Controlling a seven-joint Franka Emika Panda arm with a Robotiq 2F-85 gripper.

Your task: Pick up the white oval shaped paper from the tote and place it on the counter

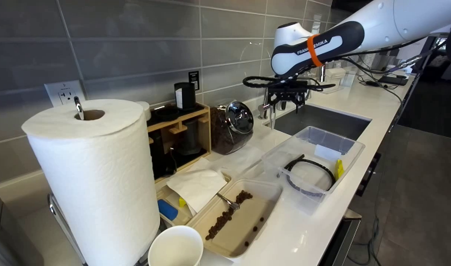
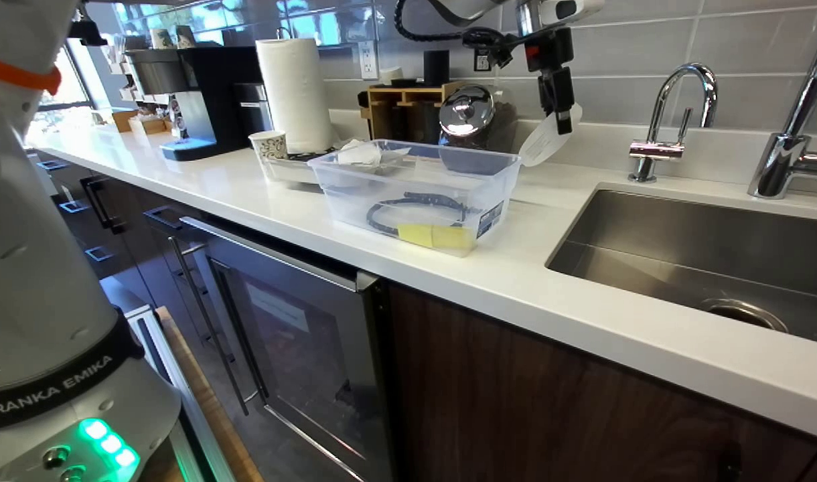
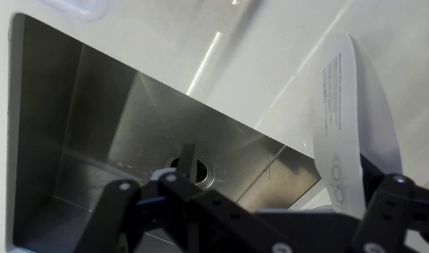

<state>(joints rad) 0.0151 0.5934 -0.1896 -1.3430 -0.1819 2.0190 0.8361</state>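
The white oval paper hangs at my gripper above the counter, between the tote and the sink; it shows in an exterior view [image 2: 540, 144], and nearly edge-on in an exterior view [image 1: 273, 119]. In the wrist view the paper [image 3: 337, 119] is curled, carries small print, and lies against the right finger. My gripper [image 1: 285, 107] has its fingers wide apart, as the wrist view shows too [image 3: 277, 168]; I cannot tell what keeps the paper there. The tote [image 2: 355, 201] is a clear plastic bin with a black cable and a yellow item inside. The counter [image 1: 292, 229] is glossy white.
The steel sink [image 2: 636, 234] and chrome faucet [image 2: 656, 147] are beside the gripper. A glass jar [image 1: 229, 129] and wooden organizer [image 1: 207, 129] stand by the wall. Beige trays [image 1: 247, 229], a white cup [image 1: 175, 247] and a paper-towel roll [image 1: 92, 184] are farther along.
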